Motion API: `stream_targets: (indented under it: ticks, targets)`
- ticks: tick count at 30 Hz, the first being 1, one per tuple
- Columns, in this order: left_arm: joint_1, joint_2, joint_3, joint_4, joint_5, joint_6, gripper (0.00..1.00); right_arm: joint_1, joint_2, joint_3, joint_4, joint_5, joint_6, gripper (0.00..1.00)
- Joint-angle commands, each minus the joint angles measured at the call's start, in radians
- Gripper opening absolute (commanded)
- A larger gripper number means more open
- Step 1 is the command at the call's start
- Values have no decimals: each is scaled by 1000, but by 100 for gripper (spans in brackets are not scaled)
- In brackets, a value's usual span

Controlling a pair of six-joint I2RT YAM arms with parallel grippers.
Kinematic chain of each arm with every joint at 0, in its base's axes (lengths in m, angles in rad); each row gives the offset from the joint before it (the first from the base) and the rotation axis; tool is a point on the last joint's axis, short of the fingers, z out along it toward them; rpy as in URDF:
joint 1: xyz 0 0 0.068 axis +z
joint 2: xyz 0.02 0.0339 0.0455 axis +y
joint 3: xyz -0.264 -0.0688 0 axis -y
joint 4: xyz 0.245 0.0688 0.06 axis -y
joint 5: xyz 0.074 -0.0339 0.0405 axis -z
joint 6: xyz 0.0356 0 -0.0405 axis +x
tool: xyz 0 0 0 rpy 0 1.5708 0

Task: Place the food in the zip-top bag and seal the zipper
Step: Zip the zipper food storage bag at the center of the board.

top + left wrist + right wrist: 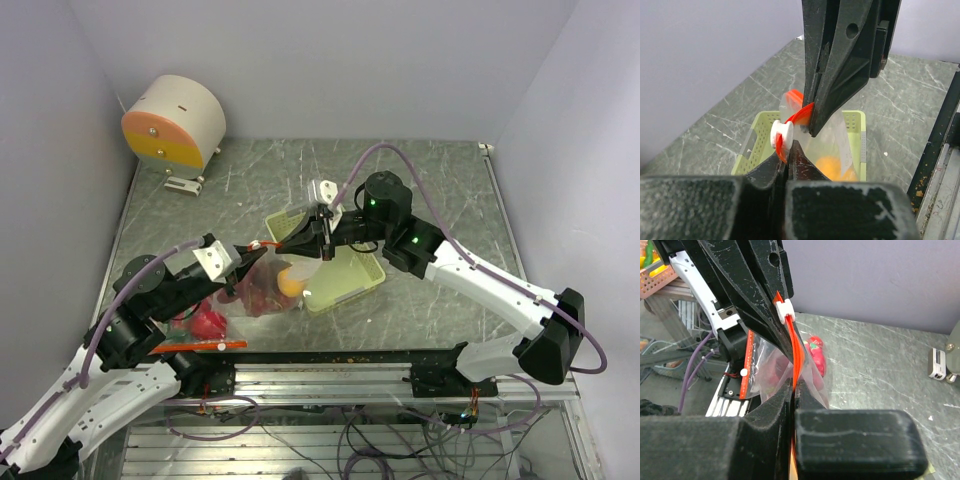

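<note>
A clear zip-top bag (pixel 265 285) hangs stretched between my two grippers by its orange-red zipper strip (pixel 798 357). My left gripper (pixel 243 260) is shut on the strip just behind the white slider (pixel 778 136). My right gripper (pixel 322 238) is shut on the strip's other end (pixel 796 385). An orange (pixel 291 281) and dark red fruit (pixel 256 292) lie inside the bag; the orange also shows in the left wrist view (pixel 830 167). A pink-red dragon fruit (pixel 207 323) lies on the table beside the bag, by the left arm; it also shows in the right wrist view (pixel 817 356).
A pale green perforated tray (pixel 350 277) sits under and behind the bag. A round white and orange device (pixel 175 122) stands at the back left. A red strip (pixel 200 347) lies along the front rail by the arm bases.
</note>
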Motion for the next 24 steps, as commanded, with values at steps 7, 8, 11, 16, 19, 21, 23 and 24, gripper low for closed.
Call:
stream_targets:
  ticks: [7, 8, 11, 16, 19, 21, 23, 24]
  targets:
    - [-1, 27, 72, -49, -28, -4, 7, 1, -30, -21, 66, 36, -25, 31]
    - [-1, 25, 83, -66, -28, -3, 7, 2, -41, -26, 74, 47, -39, 38]
    - [-1, 20, 115, -121, -13, 2, 7, 0, -72, -44, 118, 41, -65, 55]
    - [0, 3, 123, -152, 42, 0, 7, 0, -58, -12, 140, -97, -98, 61]
    - [0, -6, 111, -143, 67, -10, 7, 1, -26, 21, 163, -136, -101, 61]
    - [0, -10, 105, -141, 73, -15, 7, 0, 2, 64, 160, -155, -103, 61]
    - [-1, -10, 105, -146, 85, -18, 7, -1, 33, 104, 154, -197, -96, 61]
    - [-1, -9, 106, -150, 94, -19, 7, -2, 48, 120, 162, -218, -88, 60]
